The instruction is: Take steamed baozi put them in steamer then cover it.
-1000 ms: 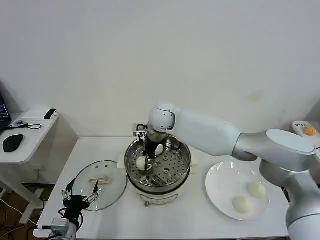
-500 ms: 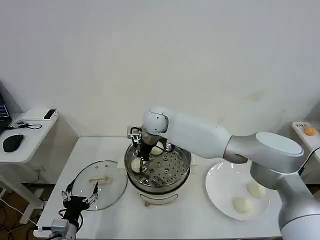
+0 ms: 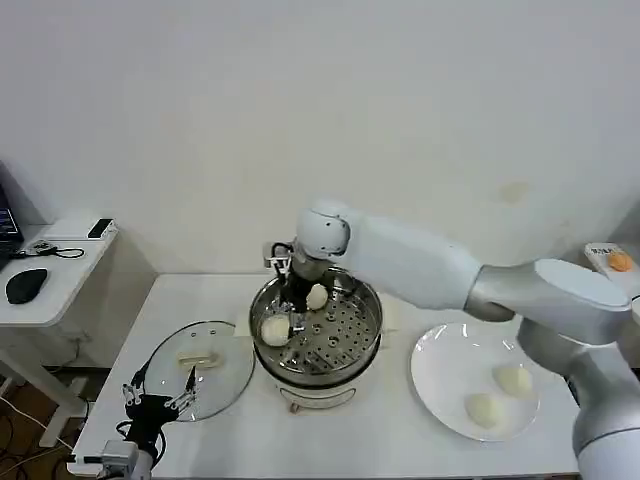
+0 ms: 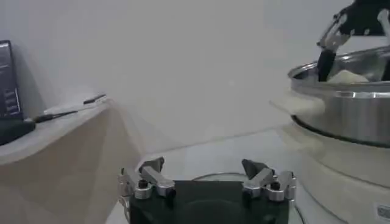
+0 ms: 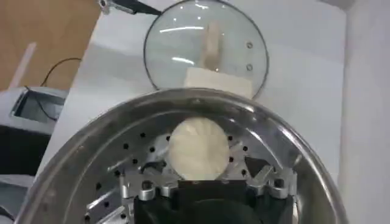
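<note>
The steamer [image 3: 340, 345] stands mid-table with two steamed baozi on its perforated tray: one at the left side [image 3: 275, 331], one at the back [image 3: 317, 297]. My right gripper [image 3: 293, 296] hovers open just above the left one; in the right wrist view that bun [image 5: 198, 149] lies free between and beyond the spread fingers [image 5: 145, 180]. Two more baozi [image 3: 513, 379] [image 3: 482, 409] rest on the white plate [image 3: 440, 370]. The cover [image 3: 200, 368] lies flat left of the steamer. My left gripper [image 3: 158, 400] waits open at its near edge.
A side desk [image 3: 55, 275] with a mouse and cables stands off the table's left end. In the left wrist view the steamer's wall [image 4: 347, 112] rises close on one side, with bare table around the cover.
The right gripper, which was low over the tray with a baozi between its fingers, has opened and lifted slightly. That baozi now lies free at the tray's left side.
</note>
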`<state>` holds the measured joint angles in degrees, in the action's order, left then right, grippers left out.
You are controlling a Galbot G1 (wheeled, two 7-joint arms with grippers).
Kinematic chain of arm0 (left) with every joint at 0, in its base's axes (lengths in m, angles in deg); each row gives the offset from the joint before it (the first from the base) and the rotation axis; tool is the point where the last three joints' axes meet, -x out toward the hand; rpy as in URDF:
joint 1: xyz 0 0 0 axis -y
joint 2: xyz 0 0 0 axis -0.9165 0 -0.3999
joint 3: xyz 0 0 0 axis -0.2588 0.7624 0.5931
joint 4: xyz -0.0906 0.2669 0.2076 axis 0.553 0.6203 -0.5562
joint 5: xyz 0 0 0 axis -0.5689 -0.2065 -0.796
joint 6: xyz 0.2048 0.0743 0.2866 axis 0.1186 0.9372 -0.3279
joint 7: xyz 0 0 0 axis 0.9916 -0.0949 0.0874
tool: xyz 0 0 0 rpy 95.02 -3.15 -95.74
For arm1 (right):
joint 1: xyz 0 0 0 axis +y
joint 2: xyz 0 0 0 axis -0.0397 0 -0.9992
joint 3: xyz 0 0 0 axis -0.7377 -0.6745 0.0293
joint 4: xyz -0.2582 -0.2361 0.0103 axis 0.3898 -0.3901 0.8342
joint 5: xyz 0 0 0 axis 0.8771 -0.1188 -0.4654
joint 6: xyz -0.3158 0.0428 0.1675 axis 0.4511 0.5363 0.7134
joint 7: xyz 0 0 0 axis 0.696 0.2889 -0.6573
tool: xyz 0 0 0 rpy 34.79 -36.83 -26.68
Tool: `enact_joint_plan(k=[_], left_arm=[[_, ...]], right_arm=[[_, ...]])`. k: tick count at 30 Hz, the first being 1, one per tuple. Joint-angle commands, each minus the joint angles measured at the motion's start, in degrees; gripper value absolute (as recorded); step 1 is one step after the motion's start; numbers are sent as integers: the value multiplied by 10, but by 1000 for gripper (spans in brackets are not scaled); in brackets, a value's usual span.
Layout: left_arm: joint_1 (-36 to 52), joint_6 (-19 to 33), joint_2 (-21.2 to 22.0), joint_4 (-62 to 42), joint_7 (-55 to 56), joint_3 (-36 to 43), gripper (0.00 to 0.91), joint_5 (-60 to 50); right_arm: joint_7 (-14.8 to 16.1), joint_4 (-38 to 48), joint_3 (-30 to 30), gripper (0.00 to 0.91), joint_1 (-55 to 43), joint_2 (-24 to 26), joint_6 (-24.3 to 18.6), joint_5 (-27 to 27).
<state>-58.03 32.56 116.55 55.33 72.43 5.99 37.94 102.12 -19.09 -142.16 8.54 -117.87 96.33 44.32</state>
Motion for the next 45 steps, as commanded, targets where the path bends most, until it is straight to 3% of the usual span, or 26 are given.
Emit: enact_joint_plan(k=[1,10,15,21,24,33,38,45], left_arm=[[-3,-2,0,8,-2,0,907,1],[-16,-3,9,28,-1,5,907,-3],[-22,-3,8,35,-1,5,907,-4],[-22,-3,6,34,0,11,907,-9],[-25,-3,5,40,0,11,907,-7],[-36,-2,8,41,1,15,907,-11],[-40,-1,10,40,2,13,907,-11],[-37,-1,9,30,-1,11,907,-14]], right_arm=[[31,-99,12,907,-27,127,-15,13],[49,-159,50,907,-23,289,-57,23],[80,-215,79,907,18,414,-77,52],[88,-255,141,907,115,490,-104,85],[91,-268,176,907,188,517,-139,97],[88,-269,161,907,262,530,-139,172],[86,-246,172,907,299,511,-145,215],[84,-228,169,907,308,490,-145,235]])
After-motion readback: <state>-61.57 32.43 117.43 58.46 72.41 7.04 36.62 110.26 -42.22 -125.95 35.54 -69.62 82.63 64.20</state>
